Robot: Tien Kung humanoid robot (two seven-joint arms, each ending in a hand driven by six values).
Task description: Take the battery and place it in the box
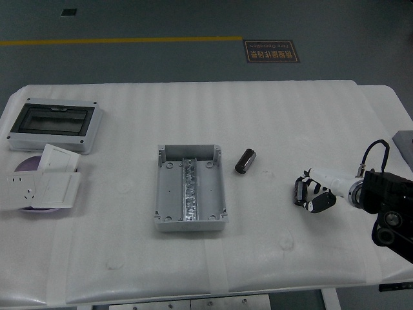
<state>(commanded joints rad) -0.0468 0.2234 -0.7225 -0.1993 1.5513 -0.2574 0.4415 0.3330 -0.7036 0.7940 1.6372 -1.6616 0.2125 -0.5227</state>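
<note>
A small dark cylindrical battery (245,161) lies on the white table just right of the open grey box (191,187). The box sits at the table's middle, with a metal rail along its floor. My right hand (313,192) comes in from the right edge and hovers low over the table, well to the right of the battery. Its fingers hold another small dark battery. The left arm is out of view.
A grey enclosure with a dark clear lid (54,125) sits at the far left. In front of it, white socket plates (45,182) lie on a purple disc (26,166). The table's near edge (206,294) runs along the bottom.
</note>
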